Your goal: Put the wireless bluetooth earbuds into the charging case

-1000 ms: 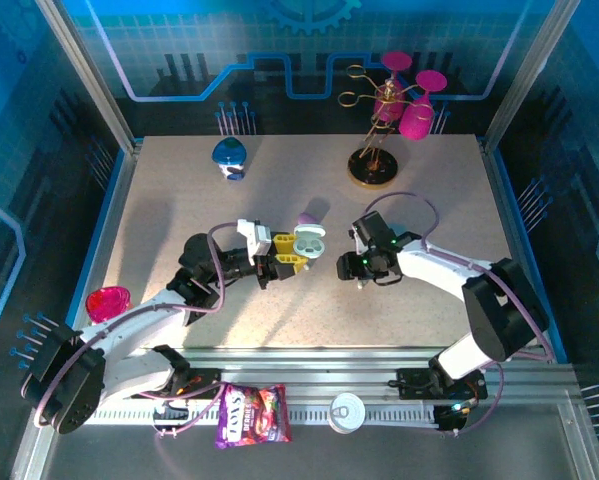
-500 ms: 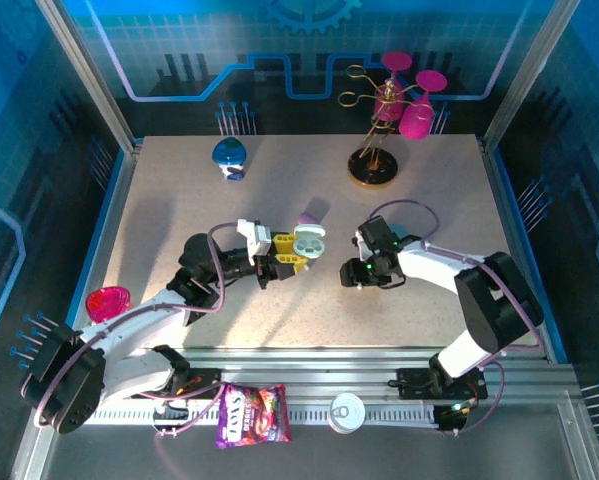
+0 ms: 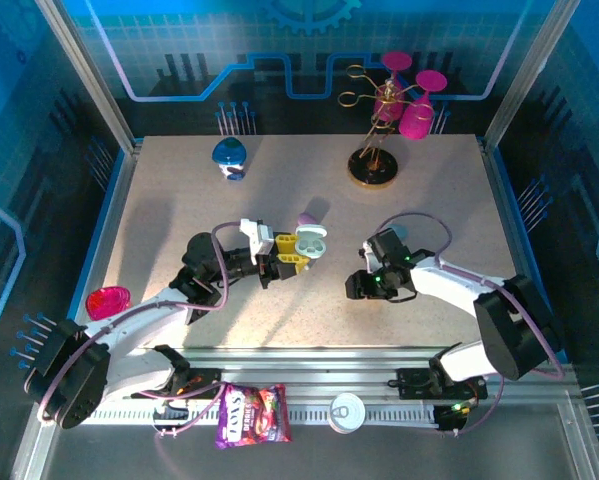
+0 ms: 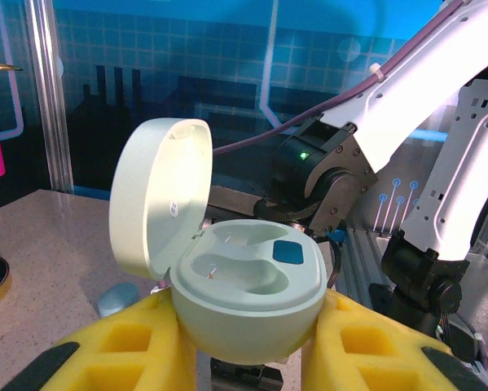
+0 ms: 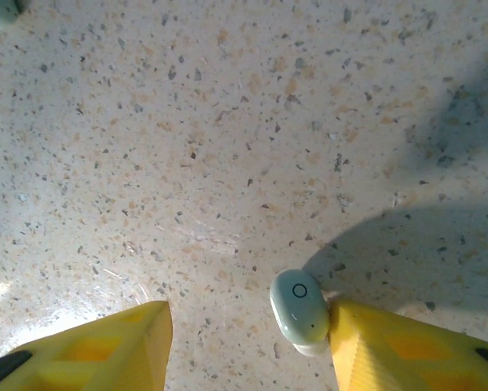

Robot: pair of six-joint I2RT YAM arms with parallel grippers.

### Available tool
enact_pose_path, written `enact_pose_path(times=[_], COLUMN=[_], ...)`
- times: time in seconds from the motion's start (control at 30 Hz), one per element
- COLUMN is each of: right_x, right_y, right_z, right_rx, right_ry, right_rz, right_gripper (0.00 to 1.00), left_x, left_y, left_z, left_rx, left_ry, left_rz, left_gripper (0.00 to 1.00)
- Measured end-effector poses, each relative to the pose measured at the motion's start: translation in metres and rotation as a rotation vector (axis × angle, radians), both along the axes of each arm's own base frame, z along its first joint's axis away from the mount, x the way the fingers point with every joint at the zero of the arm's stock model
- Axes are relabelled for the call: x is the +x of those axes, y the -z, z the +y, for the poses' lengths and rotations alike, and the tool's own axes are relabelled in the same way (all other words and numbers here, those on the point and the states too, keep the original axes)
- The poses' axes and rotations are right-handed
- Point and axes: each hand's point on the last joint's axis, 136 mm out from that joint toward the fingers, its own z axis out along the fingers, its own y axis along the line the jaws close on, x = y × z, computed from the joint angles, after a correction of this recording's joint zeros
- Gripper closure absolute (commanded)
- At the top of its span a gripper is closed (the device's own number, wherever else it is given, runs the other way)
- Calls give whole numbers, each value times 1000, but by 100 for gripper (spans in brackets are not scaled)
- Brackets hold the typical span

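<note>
In the left wrist view, the left hand (image 4: 244,346) is pinching a pale green pebble-shaped plastic charging case (image 4: 248,297) between its two yellow foam-padded fingers (image 4: 121,342), which press against the case's rounded lower shell from either side at the bottom of the frame. The case is lifted off the speckled beige counter (image 4: 40,236). Its hinged lid (image 4: 158,199) stands swung up at centre left, and its two moulded wells face upward, with a small dark blue patch beside one of them.

From above, this hand (image 3: 291,258) and the case (image 3: 310,243) sit at the middle of the counter (image 3: 179,200). A lilac pebble-shaped case (image 3: 307,217) lies just above them.

In the right wrist view, the right hand (image 5: 248,326) is spread wide, low over the counter (image 5: 227,122). A small pale green wireless earbud (image 5: 299,308) with a ring mark on its face lies on the counter at lower centre right. It touches the inner edge of the yellow finger (image 5: 390,346) on the frame's right and sits well apart from the other finger (image 5: 97,346) at lower left, so it is not clamped.

In the overhead view, the right hand (image 3: 355,288) is right of centre, apart from the held case.

Also in that view, a blue-and-white jar-like object (image 3: 229,153) rests at the upper left of the counter. A gold wire stand with magenta glasses (image 3: 384,120) is at upper right.
</note>
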Motion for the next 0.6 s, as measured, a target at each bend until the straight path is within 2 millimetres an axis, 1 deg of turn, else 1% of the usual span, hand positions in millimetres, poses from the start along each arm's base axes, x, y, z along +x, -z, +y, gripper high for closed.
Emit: enact_pose_path(times=[0.13, 0.3, 0.6], right_x=[2, 3, 16], right_y=[-5, -3, 6], right_z=[-2, -7, -19], right_rx=[-3, -23, -25], right_ry=[4, -6, -3], right_rz=[-22, -24, -12], right_gripper=[46, 47, 51], left_x=[0, 0, 0], left_y=[0, 0, 0], left_z=[0, 0, 0], left_rx=[0, 0, 0], left_ry=[0, 0, 0], left_rz=[0, 0, 0], left_gripper=[75, 75, 75])
